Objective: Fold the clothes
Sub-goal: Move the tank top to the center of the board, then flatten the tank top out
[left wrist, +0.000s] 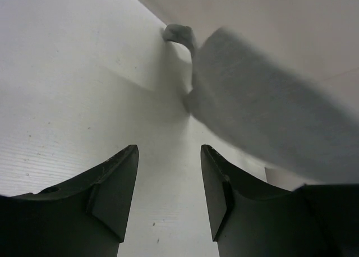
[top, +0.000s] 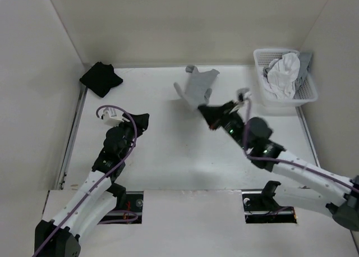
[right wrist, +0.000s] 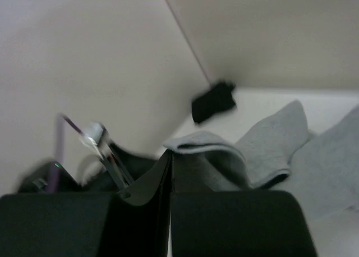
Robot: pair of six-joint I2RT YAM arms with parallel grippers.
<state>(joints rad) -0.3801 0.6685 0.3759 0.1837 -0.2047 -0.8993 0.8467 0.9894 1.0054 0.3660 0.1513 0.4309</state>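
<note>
Presently we found the grey top (top: 197,84) near the middle of the far half of the table (top: 162,156), gathered rather than spread flat. The right gripper (top: 208,109) was pressed together on its near edge. The right wrist view confirmed a folded lip of grey fabric pinched between the closed jaws. From that hold, the garment's long axis ran away from the right gripper toward the far wall, with the strap ends furthest out. In the left wrist view it appeared to hang raised, casting a shadow on the table beneath. How much of it rested on the surface we could not tell.

The left gripper (left wrist: 169,150) stood spread and empty above bare table. The top lay ahead of it and off to its right, well apart, so the right arm was plainly the nearer.

We judged that the next move depended on the left gripper crossing rightward and forward to a free edge opposite the pinched one.

The black cloth bundle (top: 101,78) sat in the far left corner, and the basket (top: 307,94) of pale laundry at the far right; both were apart from the top.
</note>
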